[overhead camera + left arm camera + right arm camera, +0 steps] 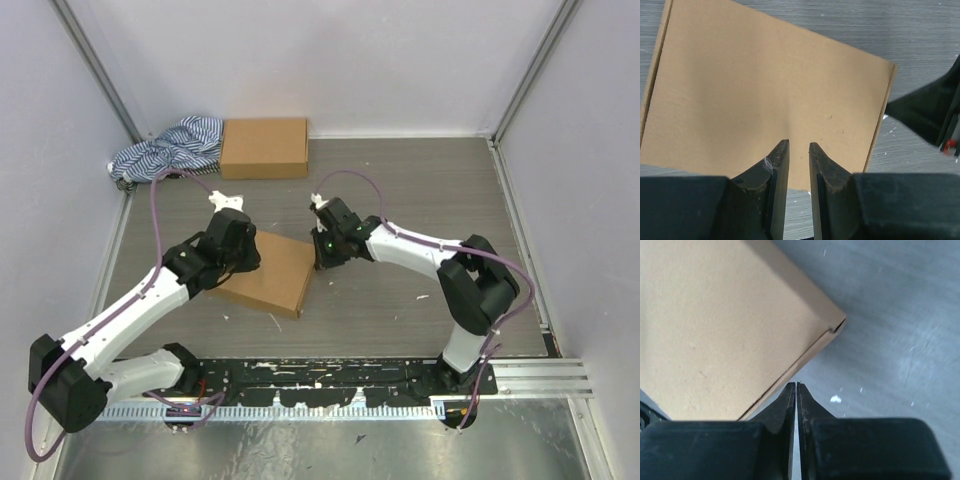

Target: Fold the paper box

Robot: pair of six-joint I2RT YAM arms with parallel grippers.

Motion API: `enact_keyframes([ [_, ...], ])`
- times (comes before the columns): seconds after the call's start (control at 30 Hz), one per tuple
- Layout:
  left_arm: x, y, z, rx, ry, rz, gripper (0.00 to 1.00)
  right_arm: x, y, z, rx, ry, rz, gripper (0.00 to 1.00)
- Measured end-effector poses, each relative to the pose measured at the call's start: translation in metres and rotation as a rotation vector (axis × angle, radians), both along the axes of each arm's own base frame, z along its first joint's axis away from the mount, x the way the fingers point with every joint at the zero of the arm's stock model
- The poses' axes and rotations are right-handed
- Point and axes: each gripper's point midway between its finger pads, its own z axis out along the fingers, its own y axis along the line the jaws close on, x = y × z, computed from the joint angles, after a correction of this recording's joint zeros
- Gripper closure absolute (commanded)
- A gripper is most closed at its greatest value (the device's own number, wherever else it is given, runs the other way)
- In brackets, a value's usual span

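**Fig.** Paper box (pixel 272 278) lies flat and closed on the bench (pixel 430 190), approx. at its centre, set askew btwn the two arms. Left jaws, over the box's left part, stand a little apart w/ nothing btwn them; whether the tips touch the cardboard cannot be told. Right jaws are pressed together, empty, tips just beside the box's right edge. Rear: second cardboard box (pixel 264 147), w/ striped cloth (pixel 168 148) against its left side.

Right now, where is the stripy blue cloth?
In the top view, the striped cloth is bunched in the far left corner of the table, just left of the closed cardboard box.
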Motion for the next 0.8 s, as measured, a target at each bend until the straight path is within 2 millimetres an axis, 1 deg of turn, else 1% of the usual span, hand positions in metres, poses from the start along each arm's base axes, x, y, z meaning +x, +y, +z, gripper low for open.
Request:
enact_keyframes([
  [0.07, -0.003, 0.007, 0.001, 0.015, -0.008, 0.013, 0.70, 0.018, 0.003, 0.001, 0.013, -0.019, -0.020, 0.90],
  [0.17, -0.007, 0.015, 0.001, 0.022, -0.026, 0.028, 0.70, 0.039, 0.000, 0.002, 0.027, -0.043, -0.046, 0.90],
  [0.2, -0.009, 0.017, 0.001, 0.021, -0.030, 0.030, 0.70, 0.045, -0.004, 0.003, 0.031, -0.051, -0.058, 0.90],
  [0.23, -0.011, 0.019, 0.000, 0.019, -0.033, 0.031, 0.69, 0.051, -0.007, 0.005, 0.035, -0.062, -0.070, 0.86],
  [0.27, -0.013, 0.020, -0.001, 0.016, -0.036, 0.030, 0.69, 0.058, -0.011, 0.008, 0.037, -0.081, -0.087, 0.77],
  [0.3, -0.015, 0.022, -0.002, 0.014, -0.038, 0.030, 0.69, 0.064, -0.017, 0.013, 0.038, -0.109, -0.106, 0.61],
  [0.33, -0.017, 0.023, -0.003, 0.009, -0.041, 0.029, 0.68, 0.069, -0.025, 0.020, 0.039, -0.145, -0.126, 0.39],
  [0.37, -0.019, 0.024, -0.004, 0.003, -0.045, 0.026, 0.65, 0.071, -0.033, 0.027, 0.042, -0.180, -0.147, 0.34],
  [0.4, -0.021, 0.024, -0.006, -0.001, -0.047, 0.025, 0.61, 0.070, -0.044, 0.038, 0.043, -0.221, -0.170, 0.28],
  [0.43, -0.022, 0.024, -0.008, -0.010, -0.052, 0.019, 0.55, 0.068, -0.055, 0.051, 0.044, -0.272, -0.186, 0.25],
  [0.47, -0.024, 0.023, -0.010, -0.017, -0.054, 0.013, 0.50, 0.064, -0.065, 0.067, 0.050, -0.322, -0.202, 0.24],
  [0.57, -0.028, 0.017, -0.016, -0.044, -0.050, -0.026, 0.40, 0.058, -0.088, 0.120, 0.078, -0.477, -0.262, 0.23],
  [0.6, -0.029, 0.016, -0.017, -0.049, -0.049, -0.036, 0.36, 0.059, -0.094, 0.133, 0.083, -0.517, -0.286, 0.23],
  [0.63, -0.029, 0.013, -0.018, -0.059, -0.048, -0.049, 0.32, 0.059, -0.099, 0.142, 0.084, -0.543, -0.305, 0.23],
  [0.67, -0.030, 0.010, -0.018, -0.067, -0.048, -0.061, 0.28, 0.058, -0.105, 0.148, 0.077, -0.562, -0.326, 0.21],
  [0.7, -0.030, 0.008, -0.018, -0.076, -0.051, -0.073, 0.24, 0.056, -0.110, 0.149, 0.067, -0.571, -0.341, 0.19],
  [0.73, -0.030, 0.005, -0.017, -0.087, -0.053, -0.083, 0.16, 0.054, -0.114, 0.146, 0.056, -0.573, -0.349, 0.18],
  [0.77, -0.030, 0.004, -0.017, -0.092, -0.055, -0.091, 0.14, 0.051, -0.118, 0.140, 0.045, -0.568, -0.353, 0.17],
  [0.8, -0.030, 0.002, -0.016, -0.099, -0.057, -0.099, 0.13, 0.046, -0.123, 0.131, 0.028, -0.557, -0.355, 0.15],
])
